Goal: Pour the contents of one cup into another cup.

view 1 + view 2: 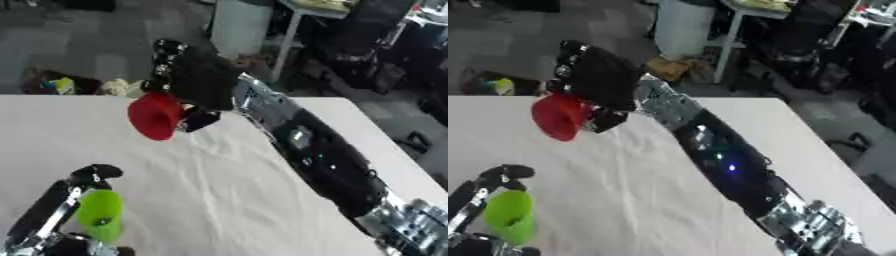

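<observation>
Reaching in from the lower right of the frame, the right arm runs diagonally up across the white table (219,190) w/ its black forearm and silver joints, ending at the right hand (197,75) in the upper-centre area. That hand is curled round the red cup (156,116), fingers wrapped over the cup's far side, thumb tip showing just below and right of it. Cup is lifted off the table and tipped onto its side, mouth facing toward the lower left; can't tell if anything is inside or coming out.

Left hand (61,205) sits at the lower left corner, arm coming up from the bottom edge. Fingers bend round the green cup (100,212), one dark fingertip hooked over near the rim at top left of the cup. Green cup stands roughly upright on the cloth, mouth up, well apart from the red one, which hangs above and to the right of it.

Beyond the table's far edge: dark floor, table legs, some clutter at upper left.
</observation>
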Controlling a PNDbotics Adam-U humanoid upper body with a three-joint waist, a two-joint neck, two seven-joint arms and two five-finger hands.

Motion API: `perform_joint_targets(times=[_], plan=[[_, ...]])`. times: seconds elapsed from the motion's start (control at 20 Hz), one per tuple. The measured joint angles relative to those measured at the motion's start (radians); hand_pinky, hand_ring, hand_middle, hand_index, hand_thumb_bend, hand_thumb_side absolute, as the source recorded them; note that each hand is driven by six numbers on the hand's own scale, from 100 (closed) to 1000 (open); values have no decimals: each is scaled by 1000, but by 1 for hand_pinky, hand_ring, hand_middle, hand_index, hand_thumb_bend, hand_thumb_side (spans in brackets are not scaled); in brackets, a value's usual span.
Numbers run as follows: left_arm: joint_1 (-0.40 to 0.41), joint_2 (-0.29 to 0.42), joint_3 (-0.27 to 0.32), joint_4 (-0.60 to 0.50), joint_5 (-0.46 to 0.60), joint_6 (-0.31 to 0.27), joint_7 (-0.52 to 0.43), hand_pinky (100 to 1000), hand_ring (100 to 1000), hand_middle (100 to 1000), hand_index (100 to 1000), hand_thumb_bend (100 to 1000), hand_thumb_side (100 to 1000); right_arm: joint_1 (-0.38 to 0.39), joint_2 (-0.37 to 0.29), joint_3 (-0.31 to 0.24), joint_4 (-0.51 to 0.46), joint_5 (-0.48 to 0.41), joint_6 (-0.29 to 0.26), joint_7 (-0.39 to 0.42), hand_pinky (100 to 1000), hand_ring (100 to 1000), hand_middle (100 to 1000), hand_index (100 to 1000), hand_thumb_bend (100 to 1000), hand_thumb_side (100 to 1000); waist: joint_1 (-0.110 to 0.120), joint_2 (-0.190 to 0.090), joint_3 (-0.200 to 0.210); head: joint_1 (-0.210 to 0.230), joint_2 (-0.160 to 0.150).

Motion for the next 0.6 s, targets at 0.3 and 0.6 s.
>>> perform_joint_targets(times=[0.3,0.6], plan=[[9,5,0,-21,20,10,-13,692,644,781,845,1000,581,55,10,-54,73,-398,58,133,608,251,230,443,198,310,7,0,-7,8,0],[19,5,-6,-27,19,6,-31,694,651,784,845,1000,605,88,29,-66,92,-729,131,269,590,238,213,417,290,258,15,0,-12,9,0]])
